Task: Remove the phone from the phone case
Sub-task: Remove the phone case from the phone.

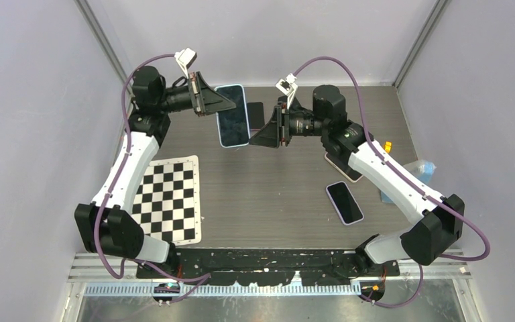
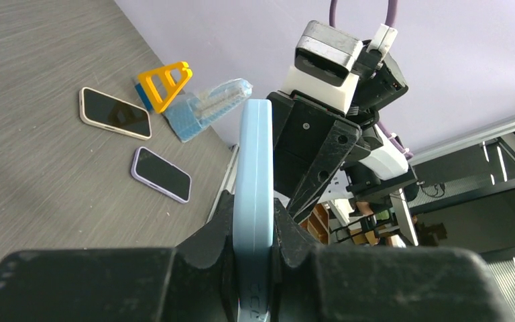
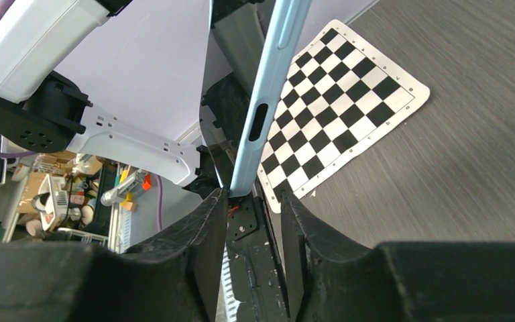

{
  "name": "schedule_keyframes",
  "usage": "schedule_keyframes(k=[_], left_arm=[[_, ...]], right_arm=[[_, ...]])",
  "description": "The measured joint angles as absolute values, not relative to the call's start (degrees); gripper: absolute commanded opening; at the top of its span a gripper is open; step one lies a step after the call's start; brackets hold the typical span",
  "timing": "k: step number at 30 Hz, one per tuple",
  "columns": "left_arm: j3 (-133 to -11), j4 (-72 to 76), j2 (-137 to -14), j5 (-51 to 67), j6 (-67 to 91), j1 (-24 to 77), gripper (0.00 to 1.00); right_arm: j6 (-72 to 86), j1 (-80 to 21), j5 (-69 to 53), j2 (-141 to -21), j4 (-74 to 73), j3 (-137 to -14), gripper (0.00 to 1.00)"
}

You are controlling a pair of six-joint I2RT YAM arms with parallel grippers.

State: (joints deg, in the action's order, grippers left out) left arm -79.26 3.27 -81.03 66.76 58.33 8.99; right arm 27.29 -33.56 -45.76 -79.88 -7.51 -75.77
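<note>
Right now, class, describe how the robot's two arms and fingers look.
The left arm and right arm have white shells, black joints and, on each, a purple cable. Their fingers are matte black and wedge-shaped.

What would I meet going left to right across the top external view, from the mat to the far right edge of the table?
checkerboard mat → left gripper → light-blue cased phone → right gripper → purple-edged phone lying flat → blue packet
</note>
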Motion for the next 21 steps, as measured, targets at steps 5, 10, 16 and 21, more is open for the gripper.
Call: schedule_keyframes(k=[5,10,16,21], left_arm=[[-79.3,4.8,-81.5,66.9,58.6,9.0,0.0],[-79.3,7.0,-82.6,66.2,60.9,9.3,0.0],[-78.0,14.2,-84.4,64.4,66.9,9.3,0.0],[-77.7,17.7,-85.8,63.2,69.6,9.3,0.0]], right_arm=[[26.0,-33.6,-46.3,-79.9,-5.6,-75.8,0.2],[24.3,-33.7,-46.8,-80.8,-5.7,-76.7,0.12],[18.7,-34.0,-45.1,-82.0,-7.9,-78.4,0.01],[15.0,-34.6,-40.6,-82.4,-9.1,-79.2,0.01]])
